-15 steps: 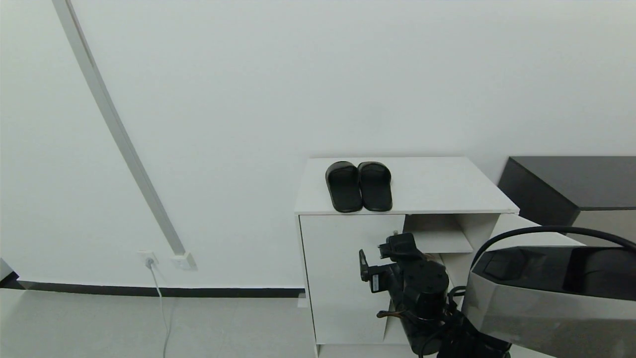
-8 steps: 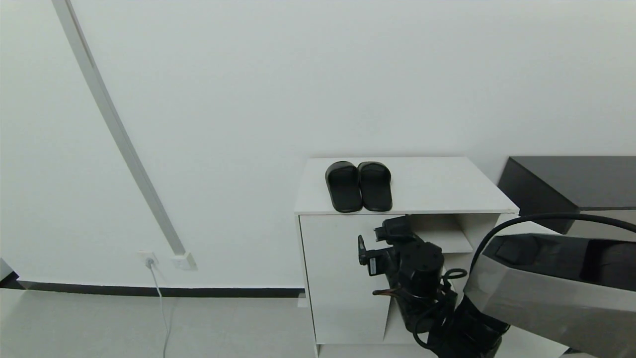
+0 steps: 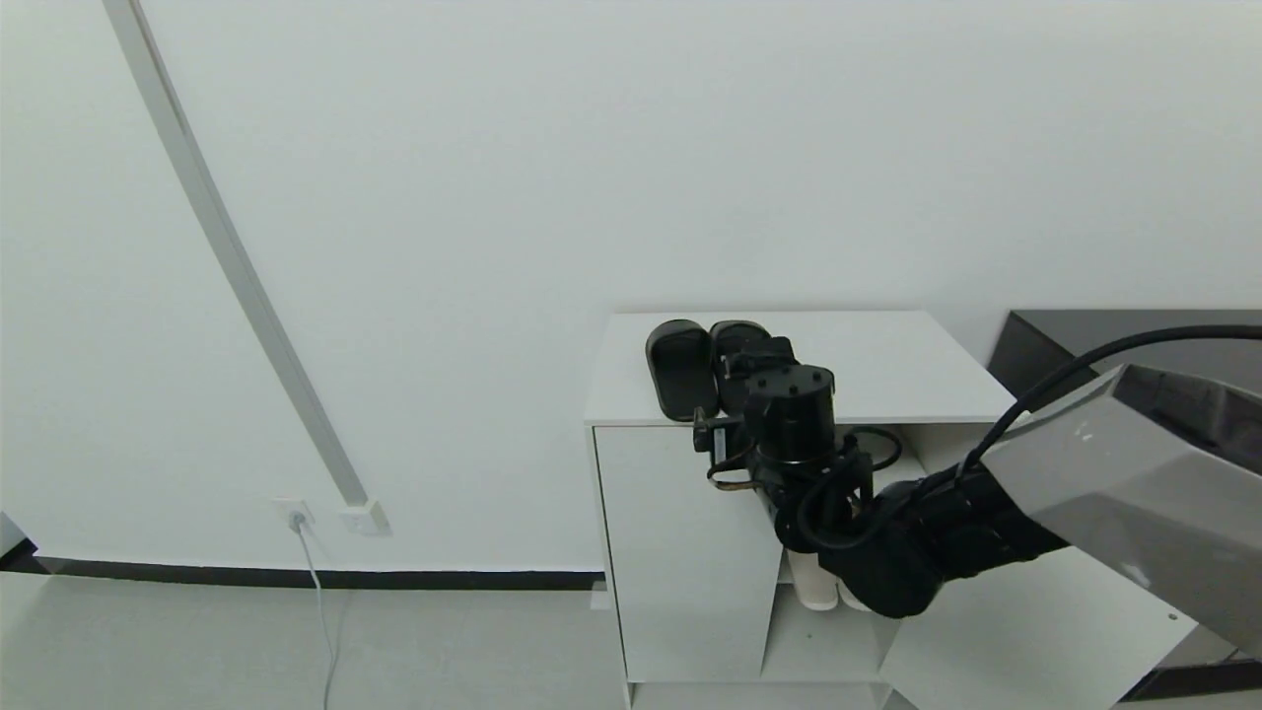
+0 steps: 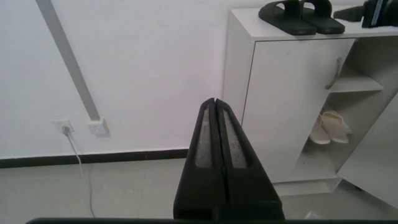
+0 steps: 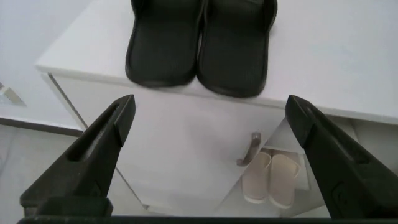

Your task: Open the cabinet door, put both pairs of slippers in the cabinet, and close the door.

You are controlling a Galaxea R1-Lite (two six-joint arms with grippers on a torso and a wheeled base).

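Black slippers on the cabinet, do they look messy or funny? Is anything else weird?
Nothing stands out. The black slippers lie flat and side by side on the cabinet top, the white slippers sit neatly together inside the cabinet, and the open door looks fine.

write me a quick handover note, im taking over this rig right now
Left gripper: shut, holding nothing, off to the left of the cabinet.
Right gripper: open, at the front edge of the cabinet top, facing the black slippers, not gripping them.
Things: black slippers side by side on the cabinet top; light slippers on a shelf inside the open right half; right door swung open.
Done: door opened, light pair inside.
Left: grasp the black pair, put it in the cabinet, close the door.
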